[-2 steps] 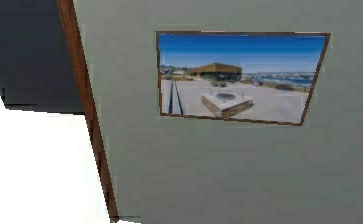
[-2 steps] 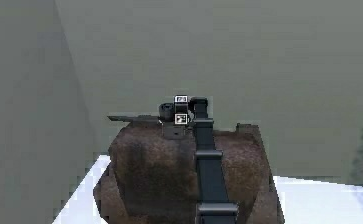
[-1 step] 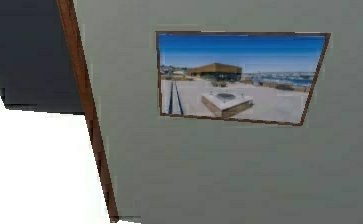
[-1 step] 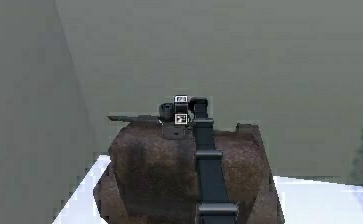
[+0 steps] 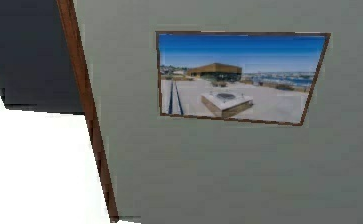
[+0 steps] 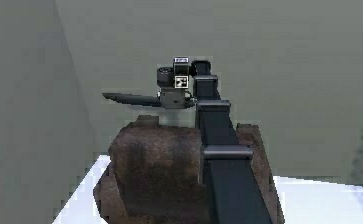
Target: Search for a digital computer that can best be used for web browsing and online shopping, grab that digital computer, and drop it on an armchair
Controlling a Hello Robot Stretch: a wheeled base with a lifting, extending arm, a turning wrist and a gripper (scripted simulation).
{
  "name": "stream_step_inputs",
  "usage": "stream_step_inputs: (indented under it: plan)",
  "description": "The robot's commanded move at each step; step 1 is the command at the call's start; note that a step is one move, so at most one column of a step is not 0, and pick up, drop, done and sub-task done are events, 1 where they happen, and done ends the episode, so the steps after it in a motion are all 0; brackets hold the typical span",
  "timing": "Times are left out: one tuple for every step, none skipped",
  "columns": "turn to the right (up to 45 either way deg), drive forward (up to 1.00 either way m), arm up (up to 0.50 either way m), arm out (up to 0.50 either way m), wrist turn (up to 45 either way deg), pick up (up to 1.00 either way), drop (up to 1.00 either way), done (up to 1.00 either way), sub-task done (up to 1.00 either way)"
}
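Nothing is held by the gripper (image 6: 113,96): only bare wall (image 6: 289,60) is seen behind its fingers (image 6: 131,98), above a brown armchair (image 6: 154,165). Where the computer lies cannot be told; it is judged stiff, light, fragile, best taken by a thin edge.

The arm (image 6: 227,160) hides part of a brown chair (image 6: 154,168), cut off at the bottom edge; wooden trim (image 5: 86,100) leaves frame top and bottom.

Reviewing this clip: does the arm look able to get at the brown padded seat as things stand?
Probably yes: the arm crosses the brown padded seat in the arm side view, its gripper shows beyond the seat's top edge, and nothing stands between them.
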Motion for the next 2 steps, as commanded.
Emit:
stream_step_inputs:
  plan:
    - [0.0, 0.0, 0.02, 0.0, 0.0, 0.0, 0.0, 0.0, 0.0]
    - [0.0, 0.0, 0.0, 0.0, -45.0, 0.0, 0.0, 0.0, 0.0]
